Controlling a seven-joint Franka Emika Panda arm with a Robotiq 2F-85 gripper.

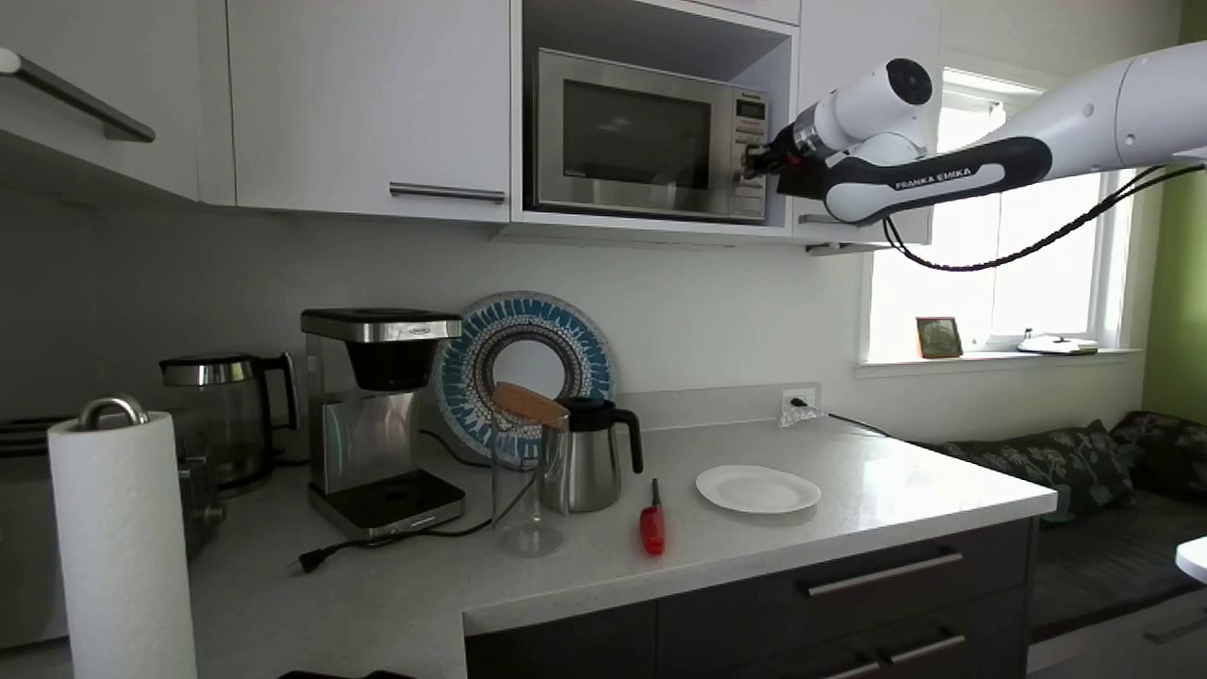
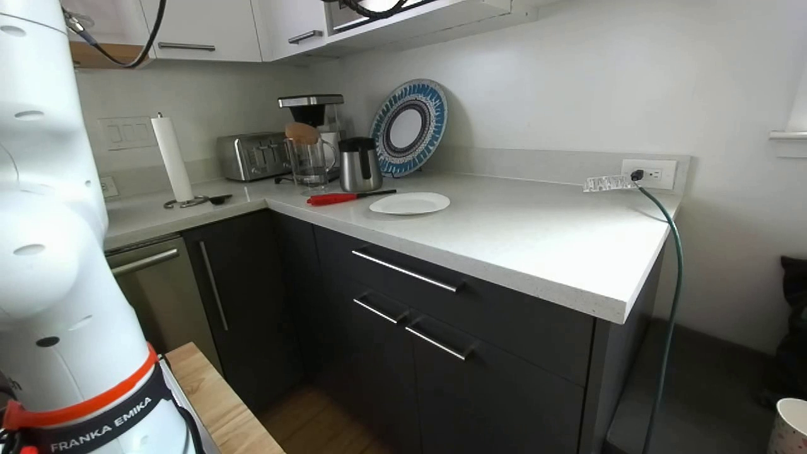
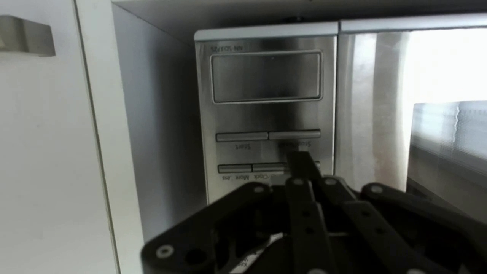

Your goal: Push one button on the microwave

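Silver microwave, one, in an open cabinet above the back edge of the bench, presents its upright control panel straight ahead of the gripper, whose fingers, seemingly together, overlap in the wrist view one end of the second button row, contact undetermined, forward push apparently due.

Silver microwave, closed, dark-windowed, in cabinet niche
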